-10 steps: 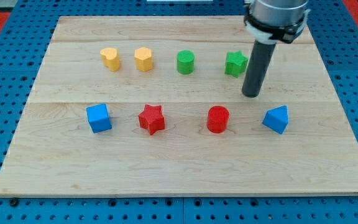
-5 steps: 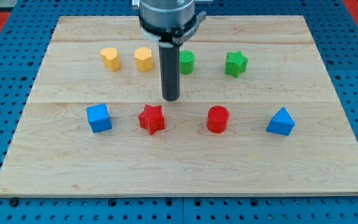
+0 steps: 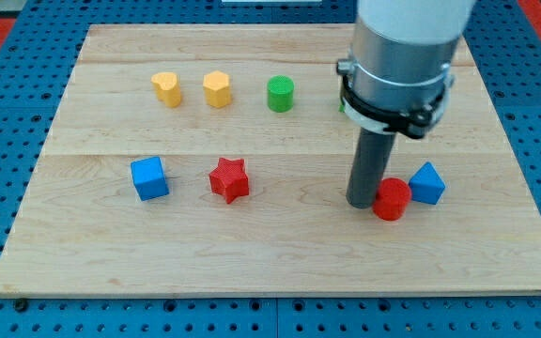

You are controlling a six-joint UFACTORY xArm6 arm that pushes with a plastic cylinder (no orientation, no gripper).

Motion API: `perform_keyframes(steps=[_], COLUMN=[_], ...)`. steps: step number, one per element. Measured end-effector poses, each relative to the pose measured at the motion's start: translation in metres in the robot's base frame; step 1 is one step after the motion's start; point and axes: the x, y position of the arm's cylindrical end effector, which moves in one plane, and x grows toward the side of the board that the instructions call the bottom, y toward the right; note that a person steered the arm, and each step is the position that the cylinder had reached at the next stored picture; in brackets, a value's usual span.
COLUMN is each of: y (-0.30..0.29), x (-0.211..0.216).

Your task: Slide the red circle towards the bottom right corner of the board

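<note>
The arm carries no pincer, so there is no spread or pinched state to record; it ends in a straight dark rod. The rod's tip [image 3: 362, 204] rests on the wooden board [image 3: 270, 258], right of centre and in the lower half.

The red circle [image 3: 392, 199] sits immediately at the view's right of the tip, touching or nearly touching the rod's side; a gap cannot be made out. On its other side, the red circle appears to touch the blue block [image 3: 426, 183], a wedge-like shape lying slightly toward the view's top right of it. The red circle is well apart from the board's bottom right corner.

Lower row, view's left: blue cube [image 3: 149, 177], then red star [image 3: 228, 179], both well apart from the tip.

Upper row, from the view's left: two yellow blocks, the left one [image 3: 165, 88] and the right one [image 3: 216, 88], shapes uncertain, near each other; then a green cylinder [image 3: 280, 94].

The arm's grey housing [image 3: 402, 56] hides part of the upper right board. A sliver of green shows at its left edge; shape not determinable.
</note>
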Motion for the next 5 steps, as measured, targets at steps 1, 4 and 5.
perform_keyframes(steps=[1, 4, 5], y=[-0.006, 0.029, 0.025], x=[-0.035, 0.017, -0.001])
